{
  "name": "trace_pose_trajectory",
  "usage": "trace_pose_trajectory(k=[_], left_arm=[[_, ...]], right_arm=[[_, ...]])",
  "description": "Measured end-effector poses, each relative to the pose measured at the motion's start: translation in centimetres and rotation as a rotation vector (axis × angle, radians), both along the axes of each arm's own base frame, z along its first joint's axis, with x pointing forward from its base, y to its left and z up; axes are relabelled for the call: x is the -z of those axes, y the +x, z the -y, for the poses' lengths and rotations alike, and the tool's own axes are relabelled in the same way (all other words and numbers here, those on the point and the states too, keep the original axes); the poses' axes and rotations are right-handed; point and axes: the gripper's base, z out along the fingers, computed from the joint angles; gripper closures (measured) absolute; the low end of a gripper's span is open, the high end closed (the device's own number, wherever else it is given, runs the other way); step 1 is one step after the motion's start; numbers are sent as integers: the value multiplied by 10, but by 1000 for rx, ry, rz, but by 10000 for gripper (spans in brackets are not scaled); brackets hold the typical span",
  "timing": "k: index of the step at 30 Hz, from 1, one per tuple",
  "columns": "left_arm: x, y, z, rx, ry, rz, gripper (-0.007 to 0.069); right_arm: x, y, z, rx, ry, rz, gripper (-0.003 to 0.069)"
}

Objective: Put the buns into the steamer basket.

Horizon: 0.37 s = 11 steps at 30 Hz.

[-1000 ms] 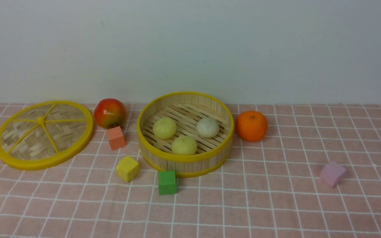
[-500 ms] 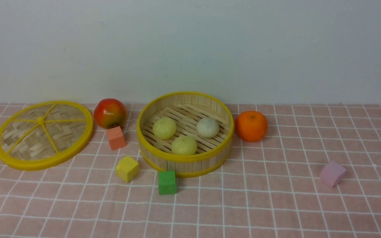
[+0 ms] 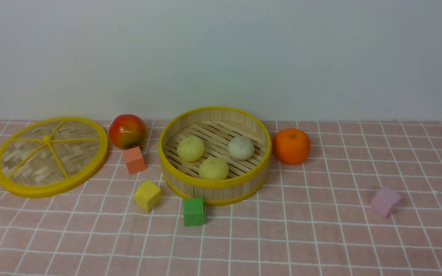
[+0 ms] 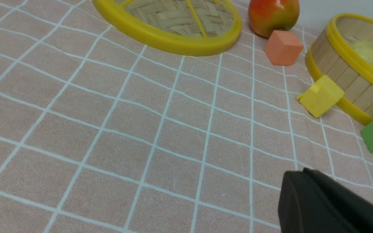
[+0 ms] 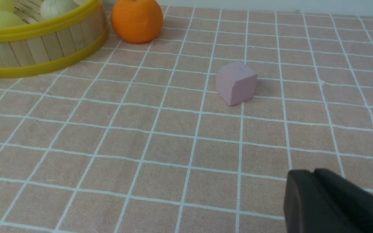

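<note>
Three small round buns, two pale yellow [image 3: 190,148] [image 3: 213,168] and one off-white [image 3: 241,148], sit inside the steamer basket [image 3: 213,189] on the pink checked cloth [image 3: 320,237]. Only a black bit of the left gripper [image 4: 329,204] and right gripper [image 5: 332,204] shows, but both are shut

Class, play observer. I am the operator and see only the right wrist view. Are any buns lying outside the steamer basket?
Observer: None. One pale yellow bun, another pale yellow bun and the off-white bun all sit inside the steamer basket.
Operator: Where is the lid?
Observer: The lid lies flat, left of the apple, apart from the basket.
Operator: Anything before the basket?
Observer: A green block, close to its front wall.
</note>
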Motion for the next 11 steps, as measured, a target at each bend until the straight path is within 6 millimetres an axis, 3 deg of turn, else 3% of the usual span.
trace_pose_trajectory(k=[11], left_arm=[[0, 0, 0, 0, 0, 0, 635]], right_arm=[[0, 0, 0, 0, 0, 0, 583]])
